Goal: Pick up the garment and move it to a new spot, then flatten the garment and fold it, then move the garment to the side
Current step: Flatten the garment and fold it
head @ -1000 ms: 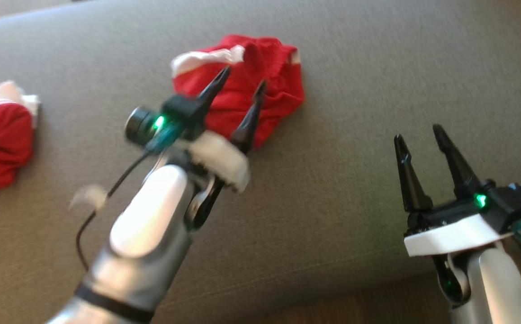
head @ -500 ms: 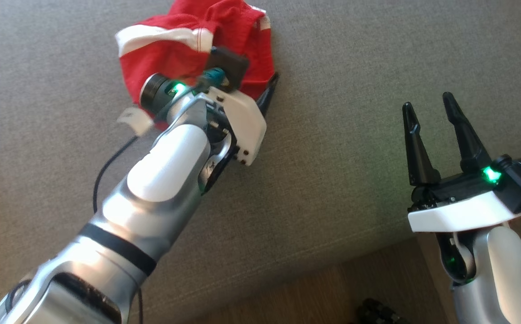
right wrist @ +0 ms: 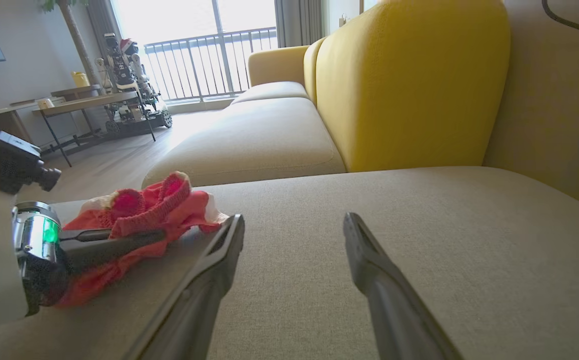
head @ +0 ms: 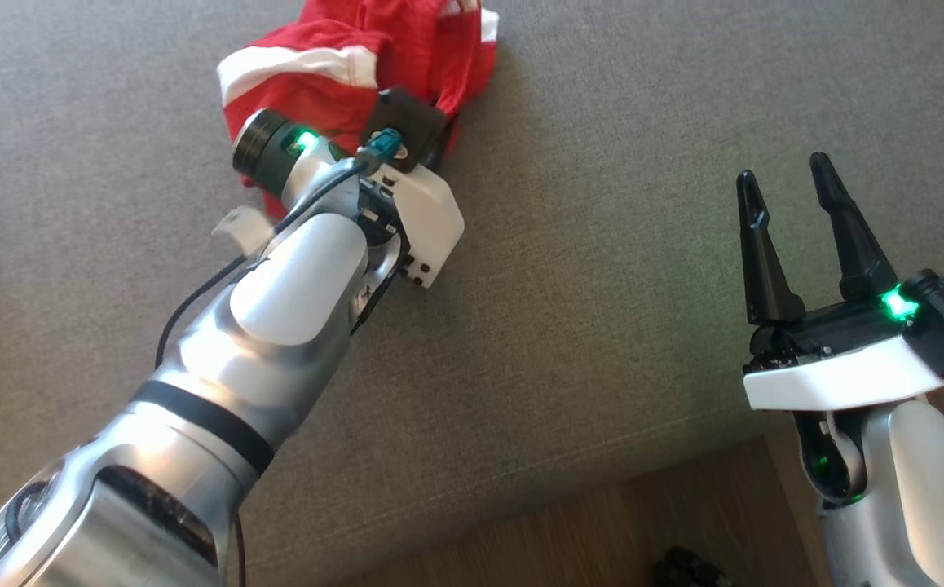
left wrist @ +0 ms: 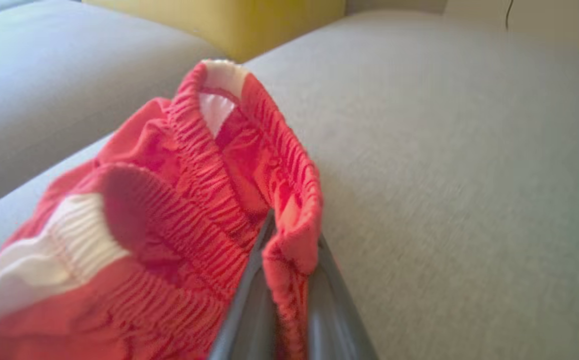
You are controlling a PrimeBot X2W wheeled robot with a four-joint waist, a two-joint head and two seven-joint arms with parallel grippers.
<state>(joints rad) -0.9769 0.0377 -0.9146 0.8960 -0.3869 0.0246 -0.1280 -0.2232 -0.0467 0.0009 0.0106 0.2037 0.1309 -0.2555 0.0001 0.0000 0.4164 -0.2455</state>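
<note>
Shorts of red cloth with white stripes, the garment (head: pixel 333 73), lie bunched on the grey sofa cushion (head: pixel 602 285) at the top of the head view, partly under the wrist of the left arm; from there the fingers of the left gripper (left wrist: pixel 294 230) are hidden behind its own white housing, so the grip cannot be read; the left wrist view settles it, showing the two dark fingers drawn nearly together with a fold of the ribbed elastic waistband pinched between them, the rest of the waistband standing up in a loop beyond the tips; the right wrist view gives the side-on look, one dark finger lying across the crumpled cloth, which rests on the cushion near its front edge, and it adds the room that the others lack: a yellow backrest (right wrist: pixel 409 85), a second seat beyond it, a low table (right wrist: pixel 89 97) and a bright balcony railing (right wrist: pixel 209 55); the right gripper (head: pixel 784 167) hangs well apart from the garment at the lower right, over the cushion's front edge and the wooden floor (head: pixel 602 530), its fingers spread wide and holding nothing; half a second ago one left finger stuck out splayed beside the cloth, and now it has closed in on the fold; a second ago that gripper hovered open over the garment; the right gripper has kept its wide spread throughout.
</note>
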